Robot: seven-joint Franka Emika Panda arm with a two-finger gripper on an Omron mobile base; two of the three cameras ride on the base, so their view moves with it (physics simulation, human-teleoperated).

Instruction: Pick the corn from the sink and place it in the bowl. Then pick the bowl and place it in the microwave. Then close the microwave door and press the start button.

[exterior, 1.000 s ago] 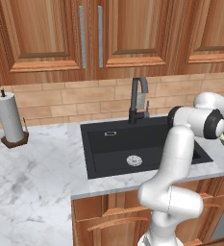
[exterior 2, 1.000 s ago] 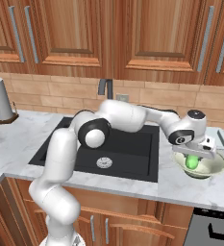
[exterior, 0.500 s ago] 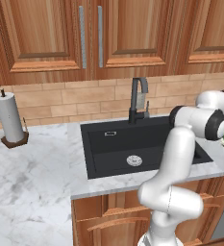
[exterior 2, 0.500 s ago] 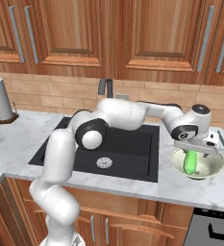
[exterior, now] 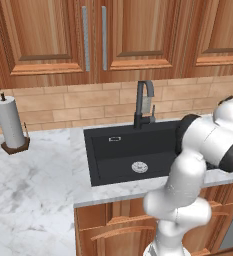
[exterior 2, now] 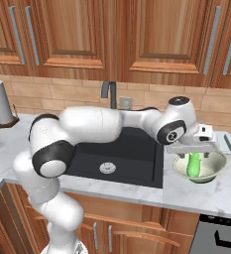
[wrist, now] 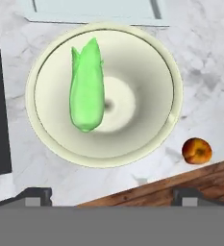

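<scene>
- My claw (exterior 2: 198,149) hangs just above the bowl (exterior 2: 213,170), fingers spread wide and gripping nothing.
- The corn (wrist: 86,87) lies inside the bowl (wrist: 168,91), off its centre, free of my fingers.
- The bowl sits on the marble surface (exterior 2: 221,196), just right of the sink (exterior 2: 132,161).
- A small red-and-yellow fruit (wrist: 197,151) rests on the surface beside the bowl, near the front edge.

Bowl (wrist: 166,81): smooth, pale glazed ceramic. Corn (wrist: 87,89): glossy green husk. Counter (wrist: 205,57): polished grey-veined marble. Cabinets (exterior: 48,40): varnished wood. Sink (exterior: 118,160): matt black.
</scene>
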